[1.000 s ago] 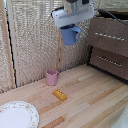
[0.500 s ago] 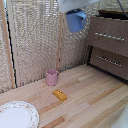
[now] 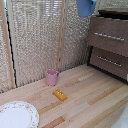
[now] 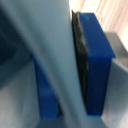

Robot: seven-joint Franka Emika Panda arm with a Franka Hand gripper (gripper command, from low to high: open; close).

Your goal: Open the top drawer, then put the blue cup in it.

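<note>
End effector (image 4: 67, 65) gripping blue cup (image 3: 86, 7), above top drawer (image 3: 110, 36)

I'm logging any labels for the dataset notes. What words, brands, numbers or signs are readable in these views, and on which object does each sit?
None: no readable text, brand, number or sign in either view.
Plate: only a rim pattern, no letters.
Small yellow block: too small and blurred to show any marking.
Blue cup, pink cup, dresser drawers: plain surfaces.
Wrist view: blurred, nothing legible.
</note>
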